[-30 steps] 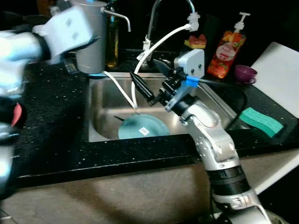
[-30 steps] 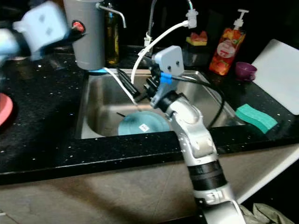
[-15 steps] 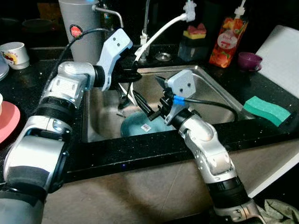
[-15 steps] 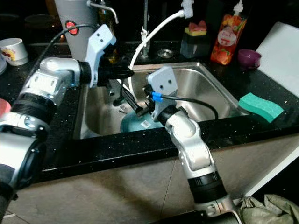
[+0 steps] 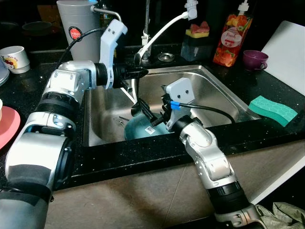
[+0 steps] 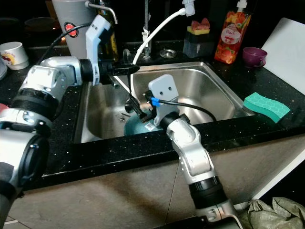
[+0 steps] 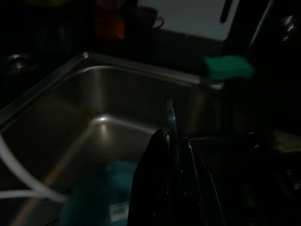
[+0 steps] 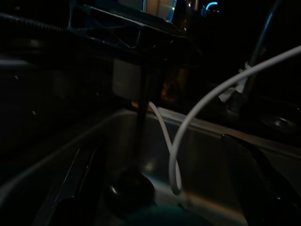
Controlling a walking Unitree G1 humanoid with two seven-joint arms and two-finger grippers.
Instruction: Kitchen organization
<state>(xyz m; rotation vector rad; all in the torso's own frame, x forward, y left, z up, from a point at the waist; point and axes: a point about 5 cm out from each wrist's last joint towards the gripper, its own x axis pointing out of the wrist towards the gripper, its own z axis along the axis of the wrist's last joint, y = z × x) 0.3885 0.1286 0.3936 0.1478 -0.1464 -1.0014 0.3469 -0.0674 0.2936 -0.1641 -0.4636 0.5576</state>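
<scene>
A stainless steel sink [image 5: 224,102] is set into a black speckled counter [image 5: 28,143], and both robot arms reach into it. At the front of the basin floor lies a teal plate [image 5: 143,130] with a small white label. The right gripper [image 5: 153,108] hangs low over the plate's rear edge, its two black fingers spread apart and holding nothing. The plate lies flat just below and in front of those fingers, so the right arm is plainly the nearer one.

The left gripper [image 5: 136,72] comes in from the left rim, higher up, pointing across the basin. It seems to hold a dark, long-handled utensil [image 5: 135,98] that hangs nearly straight down, its rounded end close to the plate, though the dim wrist view leaves the grip uncertain. A white hose [image 5: 164,31] curves from the tap down into the sink between the arms.

On the right counter sit a green sponge [image 5: 272,109], an orange soap bottle [image 5: 233,34] and a purple cup [image 5: 253,59] (all well apart from the grippers).
</scene>
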